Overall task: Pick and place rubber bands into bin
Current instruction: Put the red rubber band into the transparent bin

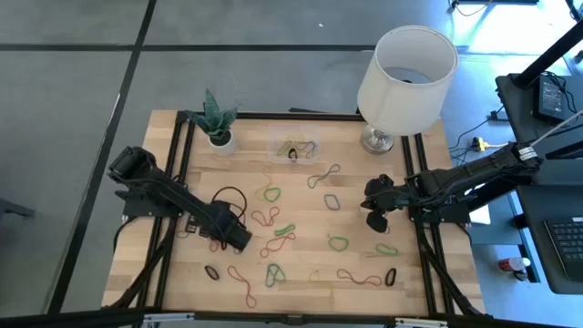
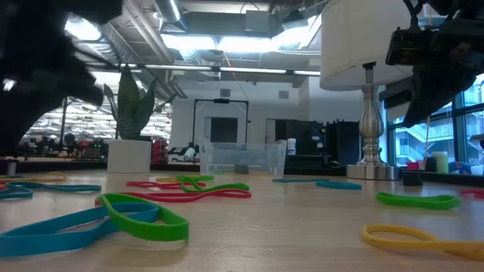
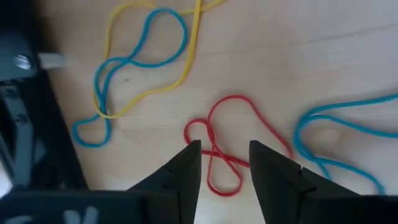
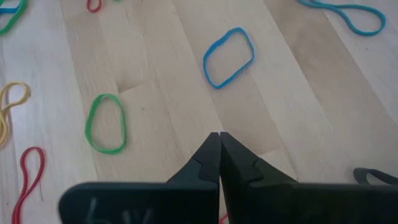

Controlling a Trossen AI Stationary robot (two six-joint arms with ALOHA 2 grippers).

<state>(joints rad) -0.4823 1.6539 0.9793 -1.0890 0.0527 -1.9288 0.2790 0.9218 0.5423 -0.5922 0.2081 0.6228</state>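
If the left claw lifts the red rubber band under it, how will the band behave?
The red rubber band is thin and twisted into a figure-eight between the open left claw, so it will probably hang limp and untwist. It looks very light. Lying flat on the table, it may slip from the fingertips.

- You're looking down on a wooden table (image 1: 355, 264) strewn with rubber bands (image 1: 339, 242).
- Your left gripper (image 1: 240, 240) sits low over the bands at the near left.
- Your right gripper (image 1: 372, 211) hovers at the right side.
- The bin (image 1: 295, 146) lies at the far edge, between a potted plant (image 1: 219, 120) and a white lamp (image 1: 404, 71).
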